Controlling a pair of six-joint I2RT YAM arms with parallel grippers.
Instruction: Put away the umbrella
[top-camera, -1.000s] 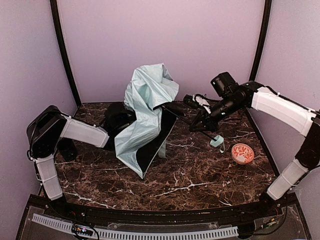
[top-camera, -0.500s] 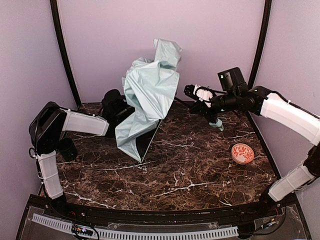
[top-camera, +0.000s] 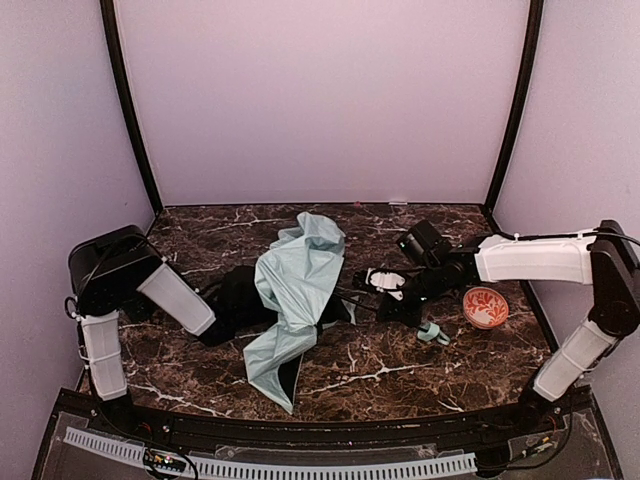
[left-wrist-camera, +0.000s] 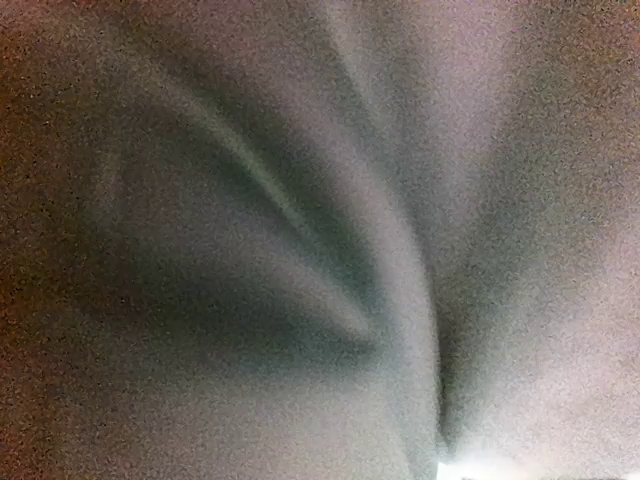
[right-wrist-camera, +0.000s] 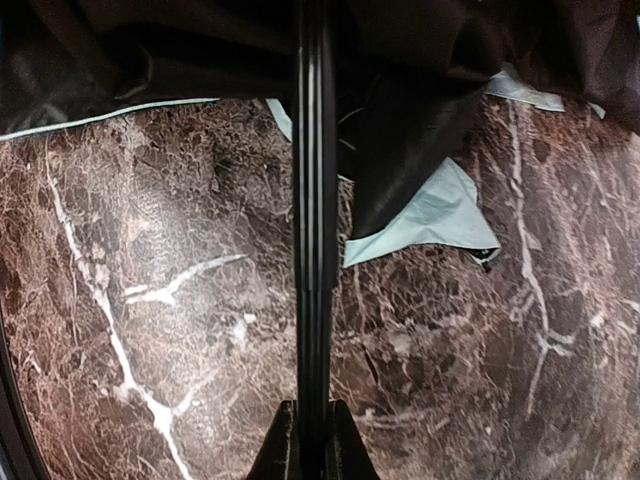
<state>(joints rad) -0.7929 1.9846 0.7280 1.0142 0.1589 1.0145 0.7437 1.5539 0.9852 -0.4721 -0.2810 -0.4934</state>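
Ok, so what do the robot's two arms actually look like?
Both the left arm and right arm have white shell-covered links joined by bulky black joints. The right end effector is black with a white patch, a black camera block behind it. Thin dark cables trail along them.

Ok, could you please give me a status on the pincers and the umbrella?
Right pincer shut on the umbrella by its shaft. Left pincer hidden under the canopy, state unseen. Umbrella slumped on the table. Orange bowl clear of it.
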